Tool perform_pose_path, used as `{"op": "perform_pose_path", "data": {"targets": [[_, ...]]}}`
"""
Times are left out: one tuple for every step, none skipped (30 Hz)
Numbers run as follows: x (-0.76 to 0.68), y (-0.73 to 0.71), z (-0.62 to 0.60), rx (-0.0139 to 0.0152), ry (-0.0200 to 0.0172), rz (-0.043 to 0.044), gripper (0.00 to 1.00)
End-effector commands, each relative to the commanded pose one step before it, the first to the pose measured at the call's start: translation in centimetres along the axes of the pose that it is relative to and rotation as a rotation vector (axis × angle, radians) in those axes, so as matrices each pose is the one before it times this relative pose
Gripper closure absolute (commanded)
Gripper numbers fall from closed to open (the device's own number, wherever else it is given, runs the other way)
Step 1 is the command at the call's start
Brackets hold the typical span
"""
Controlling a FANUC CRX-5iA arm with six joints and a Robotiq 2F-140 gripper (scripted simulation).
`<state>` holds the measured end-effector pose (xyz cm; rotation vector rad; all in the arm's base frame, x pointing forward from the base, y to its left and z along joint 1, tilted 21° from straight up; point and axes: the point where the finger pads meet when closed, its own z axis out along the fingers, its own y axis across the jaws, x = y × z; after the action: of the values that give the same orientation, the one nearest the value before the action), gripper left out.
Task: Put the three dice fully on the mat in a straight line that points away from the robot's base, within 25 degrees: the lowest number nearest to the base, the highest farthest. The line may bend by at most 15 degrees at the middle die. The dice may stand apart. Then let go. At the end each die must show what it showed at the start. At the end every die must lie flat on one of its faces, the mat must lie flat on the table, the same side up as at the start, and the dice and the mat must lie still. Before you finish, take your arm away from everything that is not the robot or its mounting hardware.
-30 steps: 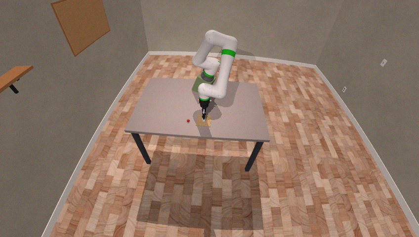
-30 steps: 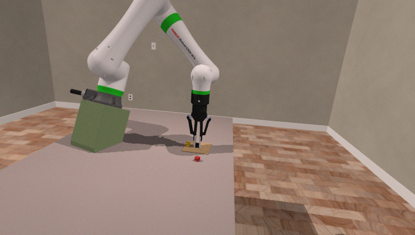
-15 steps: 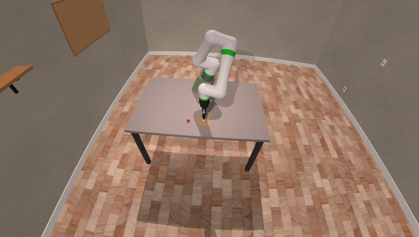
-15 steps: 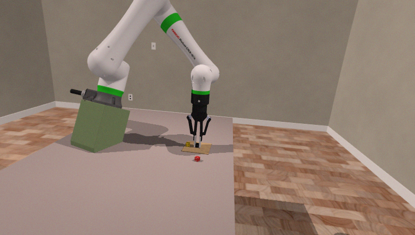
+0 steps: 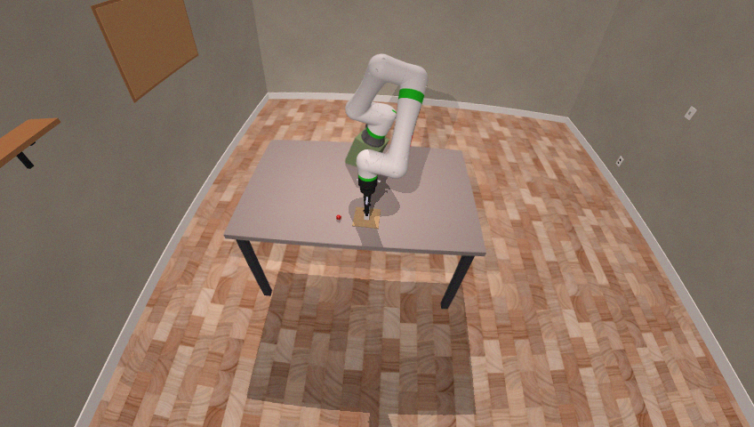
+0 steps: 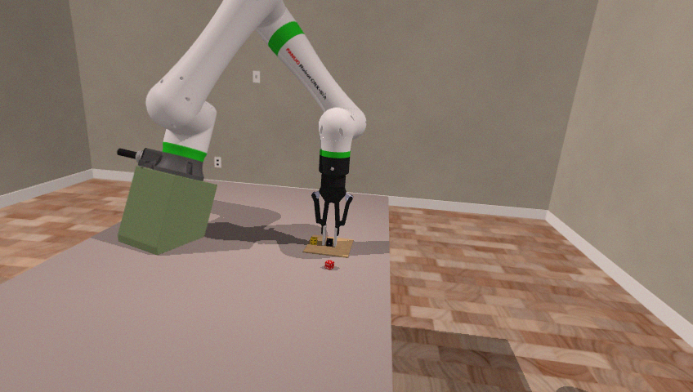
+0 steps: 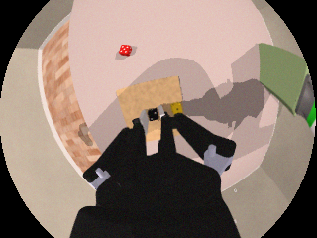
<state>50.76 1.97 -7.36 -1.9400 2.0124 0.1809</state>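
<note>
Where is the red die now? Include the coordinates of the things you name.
The red die (image 5: 338, 217) (image 6: 329, 265) (image 7: 125, 50) lies on the table, off the mat (image 5: 359, 223) (image 6: 320, 250) (image 7: 144, 94); in the top view, it is left of the mat.

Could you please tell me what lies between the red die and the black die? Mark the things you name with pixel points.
Tabletop, then part of the tan mat (image 5: 359, 223) (image 6: 320, 250) (image 7: 144, 94), with nothing standing on that stretch; the wrist view shows it.

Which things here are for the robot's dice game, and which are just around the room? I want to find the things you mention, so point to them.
For the job:
- red die (image 5: 338, 217) (image 6: 329, 265) (image 7: 125, 50)
- black die (image 6: 329, 242) (image 7: 153, 114)
- yellow die (image 6: 313, 240) (image 7: 176, 108)
- mat (image 5: 359, 223) (image 6: 325, 250) (image 7: 144, 94)
- gripper (image 5: 366, 216) (image 6: 329, 244) (image 7: 153, 113)
- table (image 5: 296, 185) (image 6: 194, 310) (image 7: 198, 30)

Just around:
- brown wall board (image 5: 150, 44)
- wooden shelf (image 5: 26, 134)
- wall outlets (image 5: 619, 160) (image 6: 217, 162)
</note>
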Motion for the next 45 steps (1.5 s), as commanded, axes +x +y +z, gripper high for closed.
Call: {"op": "perform_pose_path", "data": {"targets": [[0.011,-0.018,-0.015,0.00034,0.00018,0.00004,0.79],[0.000,0.000,0.000,0.00000,0.00000,0.00000,0.79],[0.000,0.000,0.000,0.00000,0.00000,0.00000,0.79],[0.000,0.000,0.000,0.00000,0.00000,0.00000,0.79],[0.000,0.000,0.000,0.00000,0.00000,0.00000,0.79],[0.000,0.000,0.000,0.00000,0.00000,0.00000,0.79],[0.000,0.000,0.000,0.00000,0.00000,0.00000,0.79],[0.000,0.000,0.000,0.00000,0.00000,0.00000,0.79],[0.000,0.000,-0.003,0.00000,0.00000,0.00000,0.79],[0.000,0.000,-0.019,0.00000,0.00000,0.00000,0.79],[0.000,0.000,0.000,0.00000,0.00000,0.00000,0.79],[0.000,0.000,0.000,0.00000,0.00000,0.00000,0.79],[0.000,0.000,-0.048,0.00000,-0.00001,0.00000,0.79],[0.000,0.000,-0.087,0.00000,-0.00001,0.00000,0.79],[0.000,0.000,-0.133,0.00000,-0.00001,0.00000,0.79],[0.000,0.000,-0.183,0.00000,0.00000,0.00000,0.79],[0.000,-0.001,-0.237,0.00000,-0.00001,0.00000,0.79],[0.000,0.001,-0.290,0.00000,0.00001,0.00000,0.79],[0.000,-0.001,-0.343,0.00000,-0.00001,0.00000,0.79],[0.000,0.000,-0.392,0.00000,0.00000,0.00000,0.79],[0.000,0.000,-0.437,0.00000,0.00000,0.00000,0.79],[0.000,0.000,-0.476,0.00000,0.00000,0.00000,0.79],[0.000,0.000,-0.509,0.00000,0.00000,0.00000,0.79],[0.000,0.000,-0.535,0.00000,0.00000,0.00000,0.79],[0.000,0.000,-0.552,0.00000,0.00000,0.00000,0.79],[0.000,0.000,-0.559,0.00000,0.00000,0.00000,0.79],[0.000,0.000,-0.557,0.00000,0.00000,0.00000,0.79],[0.000,0.000,0.000,0.00000,0.00000,0.00000,0.79],[0.000,0.000,0.000,0.00000,0.00000,0.00000,0.79],[0.000,0.000,-0.545,0.00000,0.00000,0.00000,0.79],[0.000,0.000,-0.524,0.00000,0.00000,0.00000,0.79],[0.000,0.000,-0.492,0.00000,0.00000,0.00000,0.79],[0.000,0.000,-0.452,0.00000,0.00000,0.00000,0.79],[0.000,0.000,-0.403,0.00000,0.00000,0.00000,0.79],[0.000,0.000,-0.348,0.00000,0.00000,0.00000,0.79],[0.000,0.000,-0.288,0.00000,0.00000,0.00000,0.79],[0.000,0.000,-0.226,0.00000,0.00000,0.00000,0.79],[0.000,0.000,-0.165,0.00000,0.00000,0.00000,0.79],[0.000,0.000,-0.108,0.00000,0.00000,0.00000,0.79],[0.000,0.000,-0.060,0.00000,0.00000,0.00000,0.79],[0.000,0.000,-0.024,0.00000,0.00000,0.00000,0.79],[0.000,0.000,-0.004,0.00000,0.00000,0.00000,0.79],[0.000,0.000,0.000,0.00000,0.00000,0.00000,0.00],[0.000,0.000,0.000,0.00000,0.00000,0.00000,0.00],[0.000,0.000,0.000,0.00000,0.00000,0.00000,0.00]]}}
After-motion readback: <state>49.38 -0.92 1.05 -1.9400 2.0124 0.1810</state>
